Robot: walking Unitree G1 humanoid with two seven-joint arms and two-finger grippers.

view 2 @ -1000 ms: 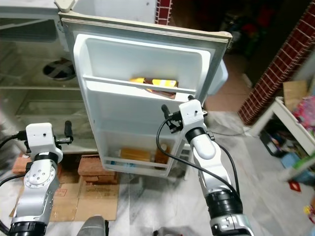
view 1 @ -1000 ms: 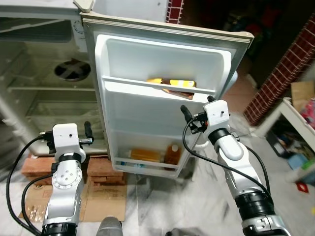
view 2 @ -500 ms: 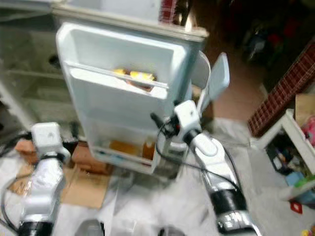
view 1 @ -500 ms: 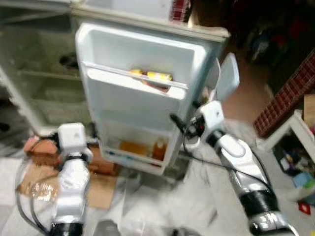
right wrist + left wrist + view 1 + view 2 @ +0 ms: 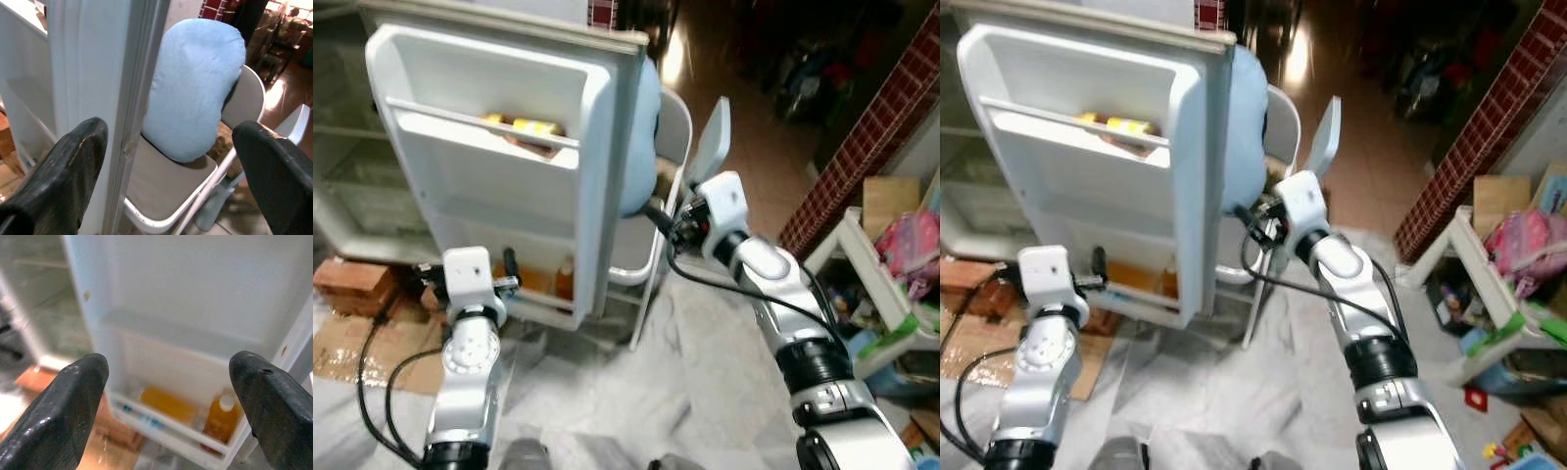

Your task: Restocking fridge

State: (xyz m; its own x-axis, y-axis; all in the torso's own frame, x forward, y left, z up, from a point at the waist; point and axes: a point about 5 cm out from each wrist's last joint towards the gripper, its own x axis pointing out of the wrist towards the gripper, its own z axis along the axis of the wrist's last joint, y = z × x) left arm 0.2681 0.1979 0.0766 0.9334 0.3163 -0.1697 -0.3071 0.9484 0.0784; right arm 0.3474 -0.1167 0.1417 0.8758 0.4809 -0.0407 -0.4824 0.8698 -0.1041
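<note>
The fridge door (image 5: 489,186) stands open, its inner side facing me. Yellow and orange packs (image 5: 524,129) lie on its upper shelf. An orange bottle (image 5: 221,418) and an orange carton (image 5: 168,404) stand in its bottom shelf. My left gripper (image 5: 168,367) is open and empty, held low in front of that bottom shelf. My right gripper (image 5: 168,132) is open at the door's free edge (image 5: 129,117), both fingers to the right of it, touching nothing that I can see.
A white folding chair (image 5: 677,127) with a pale blue cushion (image 5: 193,93) stands just behind the door. The fridge's bare inside (image 5: 342,176) is at far left, bricks (image 5: 352,282) and cardboard below it. A brick wall (image 5: 871,147) and a cluttered rack (image 5: 891,284) close the right side.
The whole view has swung right, so the camera moved. The door now shows more edge-on and the chair has come into view. My right gripper has gone from the door's inner face to its free edge.
</note>
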